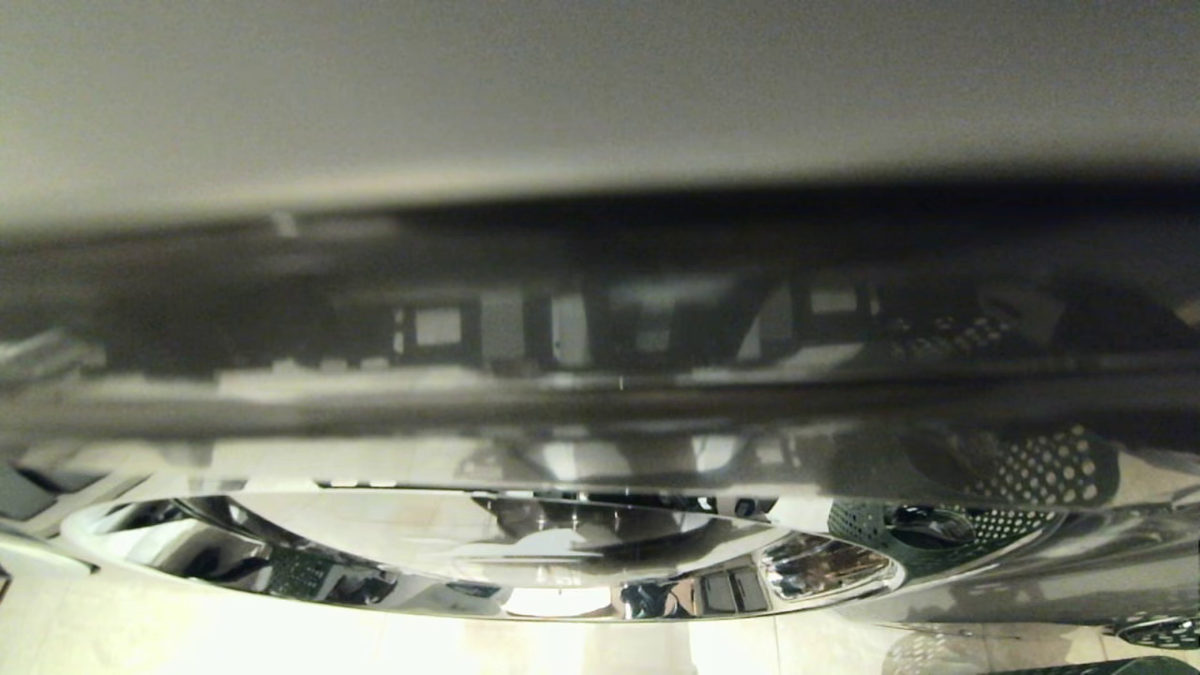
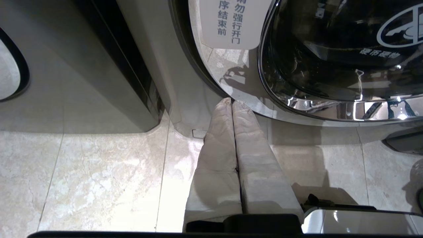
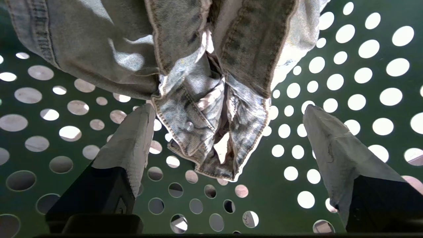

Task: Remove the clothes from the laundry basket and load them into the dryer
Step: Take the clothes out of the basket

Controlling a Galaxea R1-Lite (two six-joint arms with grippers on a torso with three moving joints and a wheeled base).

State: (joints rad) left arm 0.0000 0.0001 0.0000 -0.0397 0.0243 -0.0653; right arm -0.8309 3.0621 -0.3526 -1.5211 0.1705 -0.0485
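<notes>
In the right wrist view my right gripper [image 3: 227, 109] is inside the green perforated laundry basket [image 3: 290, 191], jaws spread wide. A crumpled light-blue denim garment [image 3: 205, 82] with a snap button lies between the two fingers [image 3: 132, 138], and neither finger presses on it. The dryer [image 1: 600, 328] fills the head view very close up as a blurred dark and chrome front. Its round glass door [image 2: 330, 66] with a chrome ring shows in the left wrist view. My left gripper [image 2: 232, 102] is parked low beside that door, fingers pressed together and holding nothing.
A grey appliance [image 2: 82, 66] stands next to the dryer over a pale tiled floor [image 2: 99, 172]. A white label with Chinese text [image 2: 231, 23] is stuck by the door. The basket's hole pattern is mirrored in the chrome [image 1: 1050, 469].
</notes>
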